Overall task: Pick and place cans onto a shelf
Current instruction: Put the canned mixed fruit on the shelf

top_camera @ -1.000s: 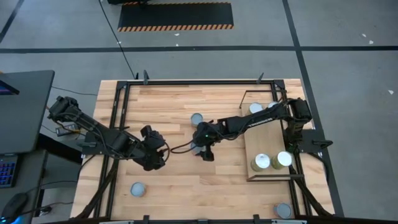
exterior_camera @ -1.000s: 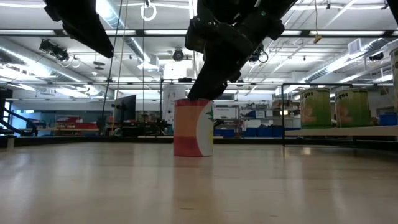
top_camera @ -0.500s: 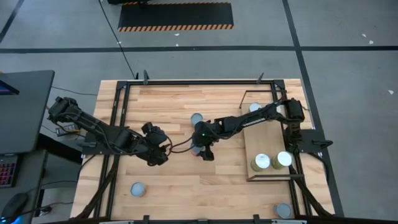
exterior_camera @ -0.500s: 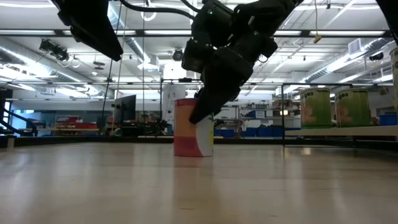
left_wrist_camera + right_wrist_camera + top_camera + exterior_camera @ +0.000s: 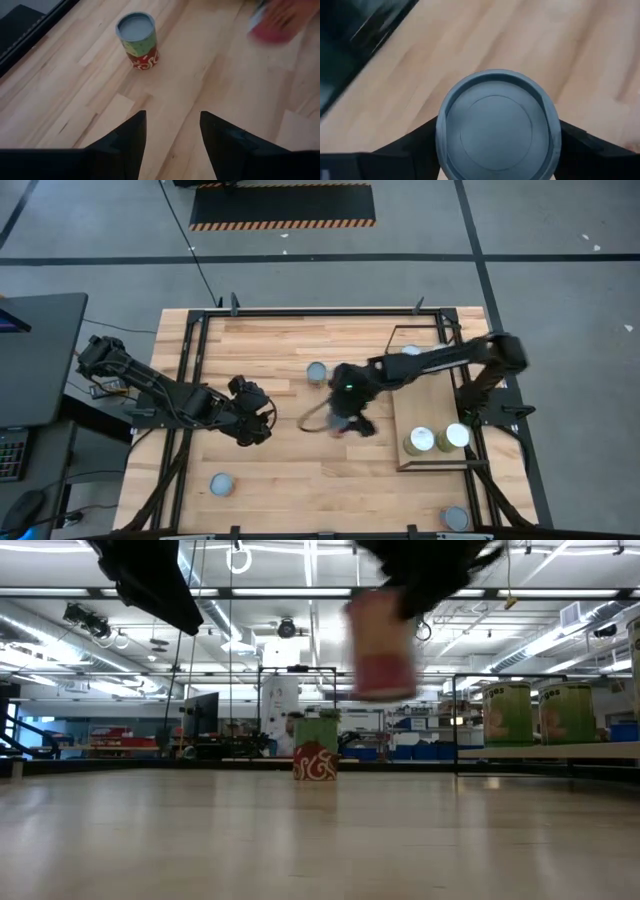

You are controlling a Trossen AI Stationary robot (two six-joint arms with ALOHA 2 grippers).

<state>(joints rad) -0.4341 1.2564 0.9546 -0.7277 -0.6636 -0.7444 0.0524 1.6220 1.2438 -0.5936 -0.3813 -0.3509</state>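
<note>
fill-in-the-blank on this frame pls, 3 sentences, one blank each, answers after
1. The right gripper holds a can lifted ____ the table.
2. The shelf has ____ cans standing at one end.
3. The left gripper is open and holds ____.

Missing words: off; two; nothing

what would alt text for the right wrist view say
A round tin can with a flat grey lid fills the centre, seen from above and clamped between the right gripper's two dark fingers. Pale wooden tabletop planks lie blurred beneath it, with a dark band at one corner.
</note>
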